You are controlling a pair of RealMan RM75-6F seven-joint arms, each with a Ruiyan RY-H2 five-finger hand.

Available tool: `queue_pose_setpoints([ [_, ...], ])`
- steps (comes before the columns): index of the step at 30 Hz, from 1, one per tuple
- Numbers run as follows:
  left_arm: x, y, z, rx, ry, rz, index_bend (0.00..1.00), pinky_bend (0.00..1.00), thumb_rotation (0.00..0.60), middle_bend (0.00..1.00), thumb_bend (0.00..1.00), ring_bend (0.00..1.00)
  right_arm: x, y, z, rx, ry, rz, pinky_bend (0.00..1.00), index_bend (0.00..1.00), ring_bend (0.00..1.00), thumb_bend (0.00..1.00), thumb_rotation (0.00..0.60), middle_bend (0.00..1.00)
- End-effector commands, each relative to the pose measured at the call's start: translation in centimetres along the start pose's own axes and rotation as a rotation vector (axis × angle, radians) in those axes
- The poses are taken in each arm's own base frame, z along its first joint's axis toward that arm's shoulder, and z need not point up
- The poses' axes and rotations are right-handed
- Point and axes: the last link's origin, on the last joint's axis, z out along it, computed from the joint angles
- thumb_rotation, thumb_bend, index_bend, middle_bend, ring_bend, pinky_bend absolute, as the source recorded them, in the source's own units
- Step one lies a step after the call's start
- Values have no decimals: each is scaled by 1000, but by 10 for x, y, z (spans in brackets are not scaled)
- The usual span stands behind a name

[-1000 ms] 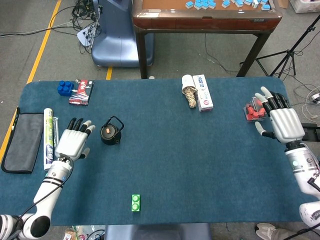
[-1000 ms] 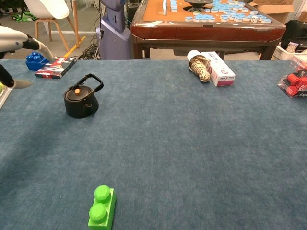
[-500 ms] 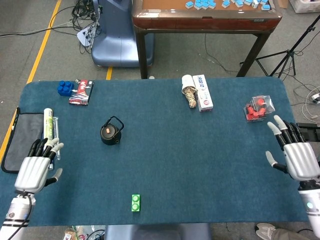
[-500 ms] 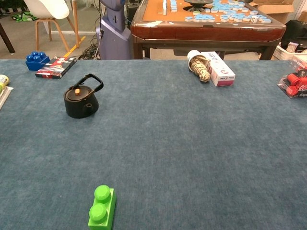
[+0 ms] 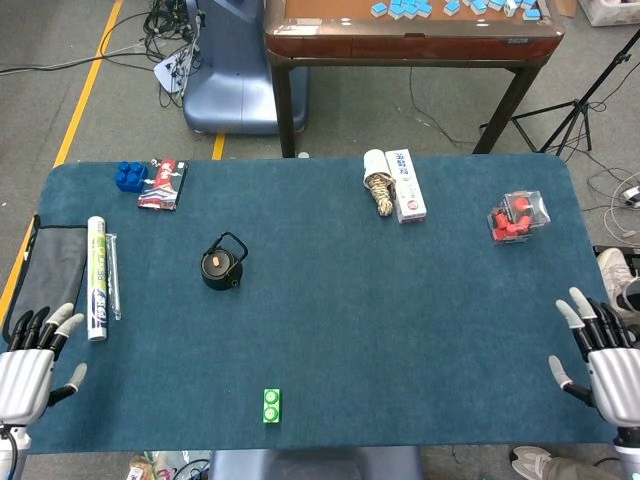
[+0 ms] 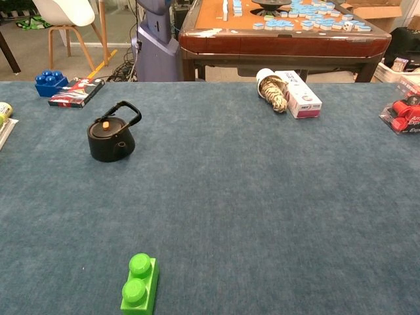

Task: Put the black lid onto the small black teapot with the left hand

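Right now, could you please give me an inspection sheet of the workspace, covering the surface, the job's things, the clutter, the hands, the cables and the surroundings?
Surface: blue cloth-covered table, flat.
Job's things: small black teapot upright, black lid with its orange knob already seated on it.
Clutter: green brick at the near edge; blue brick beside a red packet; rope bundle against a white box; red pieces in a clear box; tube beside a grey cloth.
Hands: left hand and right hand at the near corners, fingers spread, holding nothing.
Cables: tangle on the floor.
Surroundings: wooden table with blue tiles.
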Motion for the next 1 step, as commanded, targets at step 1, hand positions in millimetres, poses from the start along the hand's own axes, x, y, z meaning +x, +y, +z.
queue_pose_setpoints([
  [1, -2, 2, 1, -5, -1, 5, 181, 0, 600, 107, 314, 0, 1, 3, -3, -6, 6, 10, 0, 0, 0, 387, 600, 0],
])
